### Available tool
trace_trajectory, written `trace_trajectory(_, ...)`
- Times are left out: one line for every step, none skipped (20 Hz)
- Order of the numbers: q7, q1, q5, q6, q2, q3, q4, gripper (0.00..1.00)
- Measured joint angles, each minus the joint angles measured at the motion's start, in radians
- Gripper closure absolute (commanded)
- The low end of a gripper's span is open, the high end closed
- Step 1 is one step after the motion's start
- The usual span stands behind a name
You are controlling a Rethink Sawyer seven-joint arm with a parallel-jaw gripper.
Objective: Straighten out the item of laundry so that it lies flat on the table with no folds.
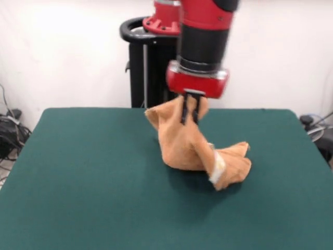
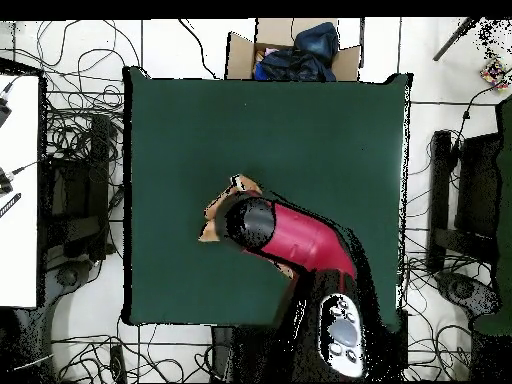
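Nearest the camera in the front view, bare dark green surface (image 1: pixel 78 208) is seen, nothing resting on it. Just past mid-depth and slightly right of centre, the orange-tan hand towel (image 1: pixel 182 148) is found, bunched and part-lifted. Its lower mass is slumped on the felt, with a folded lobe and a pale woven band (image 1: pixel 217 165) at the right end. One corner is drawn up into a peak.

At that peak the claw (image 1: pixel 190 110) is noted: two dark fingers (image 1: pixel 184 112) set narrow, pinched on the raised cloth beneath the red wrist block. Further back, the red and black arm (image 1: pixel 204 31) is seen coming down from above.

In the overhead view most of the towel is masked by the arm; only a tan edge (image 2: pixel 218 210) is shown left of the wrist, near the surface's middle.

Step in hand, as judged: a held corner is being lifted so the folds can fall open. Task is judged early; the cloth is heavily crumpled.

To do it well:
- the lift is best carried high enough that the lower lobe hangs free
- the cloth is then best dragged slowly across the felt, away from the bunched end, so that friction draws it flat
- grip is kept until the trailing edge lies out

Risk: a thin pinch may slip.
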Motion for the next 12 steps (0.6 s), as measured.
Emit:
trace_trajectory(0.0,-0.023,-0.011,0.015,-0.007,0.0,-0.007,1.0)
trace_trajectory(0.0,-0.046,-0.023,0.03,-0.013,0.0,-0.014,1.0)
trace_trajectory(0.0,-0.063,-0.031,0.041,-0.018,0.0,-0.021,1.0)
trace_trajectory(0.0,-0.076,-0.037,0.051,-0.021,0.001,-0.026,1.0)
trace_trajectory(0.0,-0.115,-0.058,0.083,-0.028,0.001,-0.046,1.0)
trace_trajectory(0.0,-0.132,-0.067,0.098,-0.031,0.002,-0.056,1.0)
trace_trajectory(0.0,-0.147,-0.075,0.111,-0.033,0.003,-0.065,1.0)
trace_trajectory(0.0,-0.161,-0.083,0.125,-0.036,0.005,-0.074,1.0)
trace_trajectory(0.0,-0.19,-0.099,0.152,-0.042,0.011,-0.093,1.0)
trace_trajectory(0.0,-0.205,-0.108,0.168,-0.045,0.014,-0.104,1.0)
trace_trajectory(0.0,-0.227,-0.121,0.191,-0.049,0.019,-0.122,1.0)
trace_trajectory(0.0,-0.249,-0.135,0.218,-0.051,0.022,-0.144,1.0)
